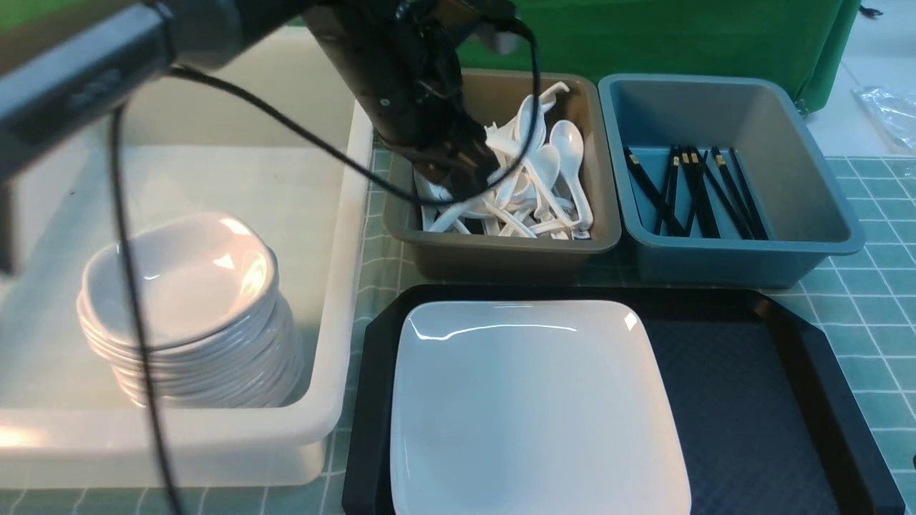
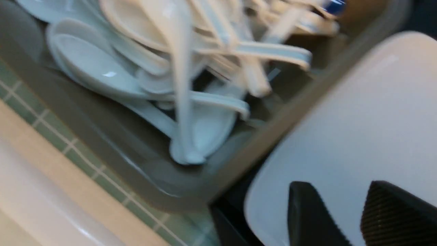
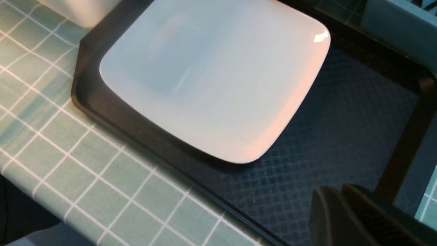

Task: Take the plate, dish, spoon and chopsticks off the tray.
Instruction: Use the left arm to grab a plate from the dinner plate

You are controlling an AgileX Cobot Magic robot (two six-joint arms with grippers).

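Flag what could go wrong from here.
The left pincer is moving part open, well clear of the piled spoons; dipping down there could hook one out. Its slack cable loops past the spoon handles and may snag. The glossy plate lies flat, close to the tray rim, so a grip there may slip.

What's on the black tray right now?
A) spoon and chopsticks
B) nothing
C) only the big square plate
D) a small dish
C: the plate is the only thing on the tray, and the front and right wrist views both show bare textured floor beside it.
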